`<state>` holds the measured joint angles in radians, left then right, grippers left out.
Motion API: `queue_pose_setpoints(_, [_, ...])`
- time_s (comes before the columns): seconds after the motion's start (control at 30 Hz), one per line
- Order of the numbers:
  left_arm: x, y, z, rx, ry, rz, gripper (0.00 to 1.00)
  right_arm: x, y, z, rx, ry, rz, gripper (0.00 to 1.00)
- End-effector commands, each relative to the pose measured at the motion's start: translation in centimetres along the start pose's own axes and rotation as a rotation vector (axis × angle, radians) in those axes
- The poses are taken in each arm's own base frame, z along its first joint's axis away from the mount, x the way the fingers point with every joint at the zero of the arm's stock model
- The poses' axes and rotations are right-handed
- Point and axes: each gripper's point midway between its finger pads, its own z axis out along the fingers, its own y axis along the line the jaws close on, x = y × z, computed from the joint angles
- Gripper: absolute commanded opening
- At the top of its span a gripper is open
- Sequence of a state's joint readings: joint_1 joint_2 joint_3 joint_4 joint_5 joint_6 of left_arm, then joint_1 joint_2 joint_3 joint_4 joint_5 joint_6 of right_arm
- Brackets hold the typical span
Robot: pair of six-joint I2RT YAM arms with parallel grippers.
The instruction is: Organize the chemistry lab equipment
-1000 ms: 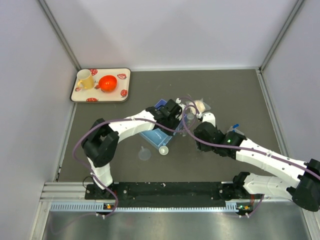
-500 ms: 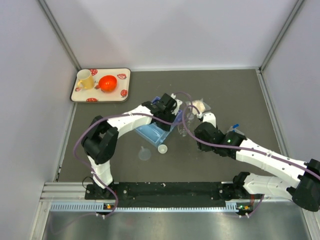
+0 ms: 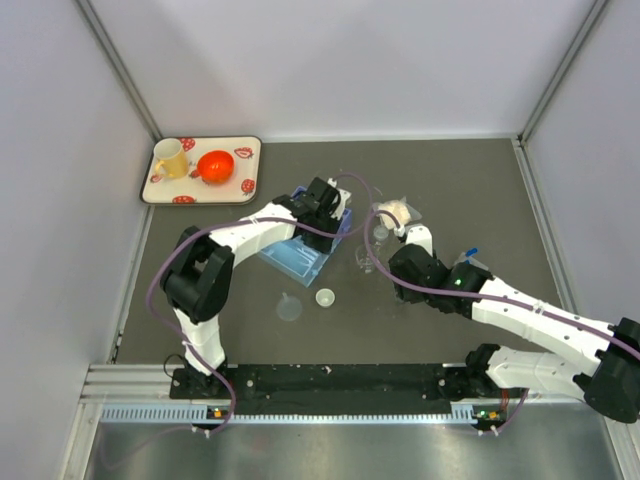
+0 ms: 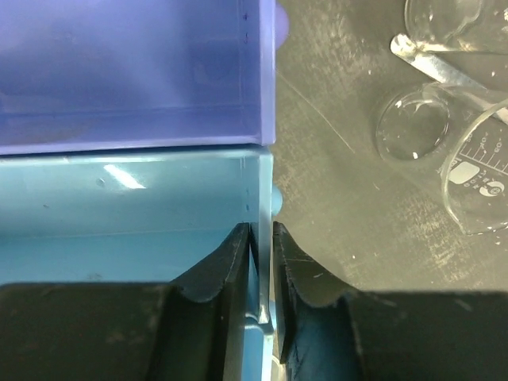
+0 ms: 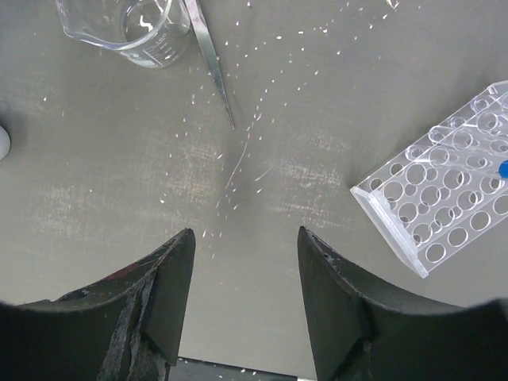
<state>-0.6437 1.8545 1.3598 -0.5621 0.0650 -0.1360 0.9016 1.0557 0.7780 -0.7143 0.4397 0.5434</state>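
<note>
My left gripper has its fingers close on either side of the right wall of a light blue bin, which adjoins a darker blue bin. In the top view the light blue bin lies mid-table. Right of it stand a graduated clear beaker and a tiny round cup. My right gripper hangs open over bare table. Ahead of it are the same beaker, a thin rod and the gridded clear tube rack, holding a blue-capped tube.
A small cup and a clear funnel lie near the front of the blue bin. A patterned tray at the back left carries a yellow mug and an orange-red bowl. Walls close in the table.
My left gripper has pulled the blue bin back and to the left, leaving the small cup behind by the funnel. The right arm has not moved.
</note>
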Motion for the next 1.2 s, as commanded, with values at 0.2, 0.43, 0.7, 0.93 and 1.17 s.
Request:
queue_pose_setpoints(0.2, [1.5, 0.2, -1.8, -0.018, 0.113, -0.033, 0.58, -0.9, 0.0, -1.1, -0.016, -0.051, 0.012, 0.57])
queue_pose_setpoints(0.43, [-1.7, 0.5, -5.4, -0.057, 0.046, -0.003, 0.60, -1.0, 0.1, -1.2, -0.023, -0.049, 0.014, 0.57])
queue_pose_setpoints(0.7, [-7.5, 0.0, -11.1, -0.105, -0.093, 0.046, 0.59, -1.4, -0.8, -1.7, 0.008, -0.077, 0.024, 0.57])
queue_pose_setpoints(0.93, [-13.5, -4.7, -13.7, 0.055, -0.243, 0.066, 0.58, -1.9, -3.4, -4.5, 0.037, -0.161, 0.105, 0.60])
queue_pose_setpoints(1.17, [-14.9, -9.1, -9.9, 0.144, -0.228, 0.097, 0.57, -3.4, -4.1, -8.2, -0.032, -0.235, 0.201, 0.63])
